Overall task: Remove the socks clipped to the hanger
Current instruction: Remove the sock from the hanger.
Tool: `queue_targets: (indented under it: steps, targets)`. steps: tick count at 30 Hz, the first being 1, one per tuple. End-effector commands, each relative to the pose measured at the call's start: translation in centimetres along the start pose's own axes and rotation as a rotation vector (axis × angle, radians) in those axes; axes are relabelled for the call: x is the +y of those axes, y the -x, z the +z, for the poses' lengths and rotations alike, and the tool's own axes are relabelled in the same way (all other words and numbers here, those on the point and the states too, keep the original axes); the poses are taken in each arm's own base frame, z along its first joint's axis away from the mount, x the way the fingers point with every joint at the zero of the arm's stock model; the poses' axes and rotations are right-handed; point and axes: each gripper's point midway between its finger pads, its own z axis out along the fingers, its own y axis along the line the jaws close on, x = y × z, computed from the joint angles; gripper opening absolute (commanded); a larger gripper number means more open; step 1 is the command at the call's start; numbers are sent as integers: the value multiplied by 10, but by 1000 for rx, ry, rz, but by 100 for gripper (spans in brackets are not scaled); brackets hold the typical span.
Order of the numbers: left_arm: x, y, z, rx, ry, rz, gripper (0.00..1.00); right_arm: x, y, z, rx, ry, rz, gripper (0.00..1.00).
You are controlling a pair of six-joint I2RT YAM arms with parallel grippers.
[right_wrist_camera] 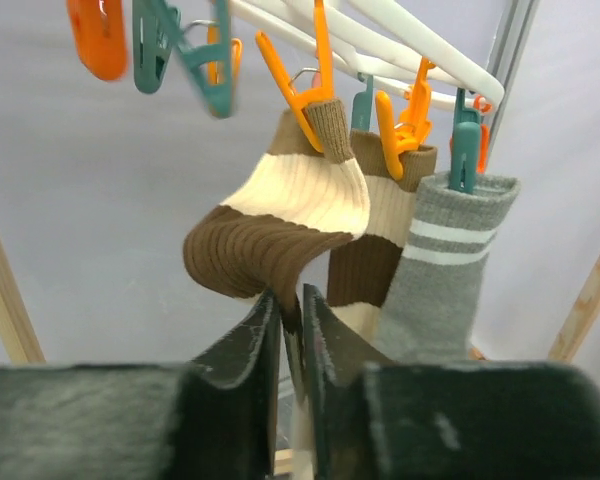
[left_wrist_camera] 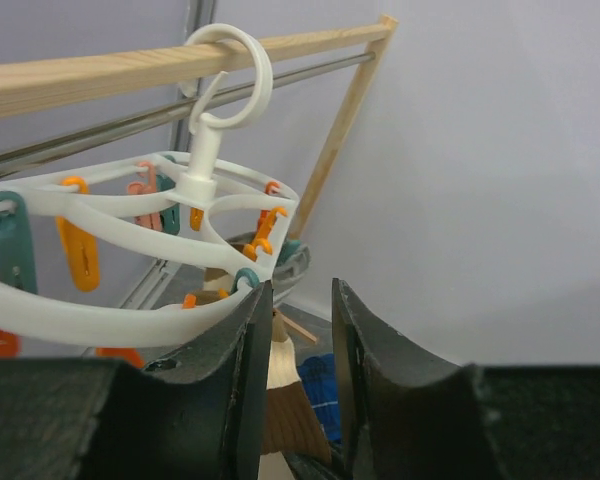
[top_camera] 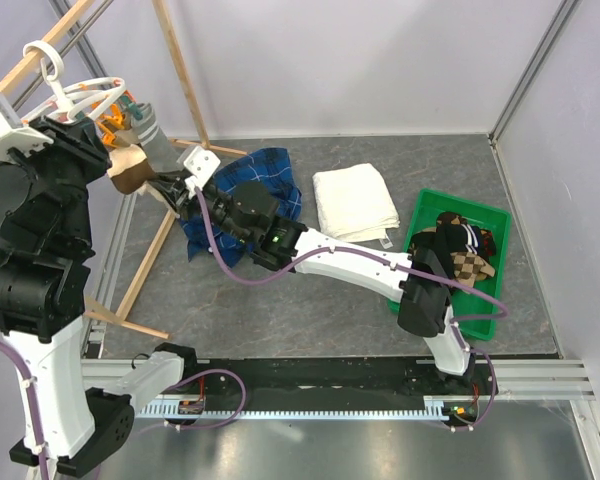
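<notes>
The left gripper sits raised at the hanger, jaws parted on nothing, the white rim just beside one finger, likely to steady it on the rack pole. The right gripper reaches under a pegged brown and cream sock, jaws a slit apart at its fold; whether it pinches I cannot tell. A grey sock hangs alongside. Rightwards lie a shirt, a towel and a green tray of loose socks, on a mottled grey table between pale walls
</notes>
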Motion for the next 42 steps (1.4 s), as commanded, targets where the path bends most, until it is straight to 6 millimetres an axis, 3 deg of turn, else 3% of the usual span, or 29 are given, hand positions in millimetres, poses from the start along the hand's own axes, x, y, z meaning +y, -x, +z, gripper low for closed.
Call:
queue_targets:
  steps: [1,5,9,12,17,22,25,31,36,37,39,40,42]
  targets:
    - [16,13,-5,-41,70,52,37,18,30,10,-94,93,64,29]
    - [23,13,-7,-46,96,75,38,14,36,17,-95,107,59,36]
    - [30,12,-6,-53,131,107,38,8,47,22,-121,103,53,34]
    - [36,10,-4,-50,163,140,39,7,47,29,-118,114,42,34]
    - [42,15,-6,-68,192,170,39,12,48,34,-155,153,23,47]
    - [40,18,-6,-75,180,179,40,6,49,47,-201,140,12,48]
    - [41,16,-5,-71,184,190,40,12,43,48,-229,166,33,50]
    - [47,2,3,-43,222,244,42,20,-1,47,-253,184,8,56]
    - [48,-1,3,-37,221,255,42,18,-19,55,-257,156,38,59]
    - [48,-3,4,-33,223,261,42,20,-33,57,-240,156,64,59]
    - [49,-4,4,-30,228,263,42,19,-47,59,-222,130,77,49]
    - [52,-4,4,-27,238,295,42,16,-51,59,-216,109,77,26]
    - [53,-2,2,-28,243,298,42,15,-54,57,-197,104,65,9]
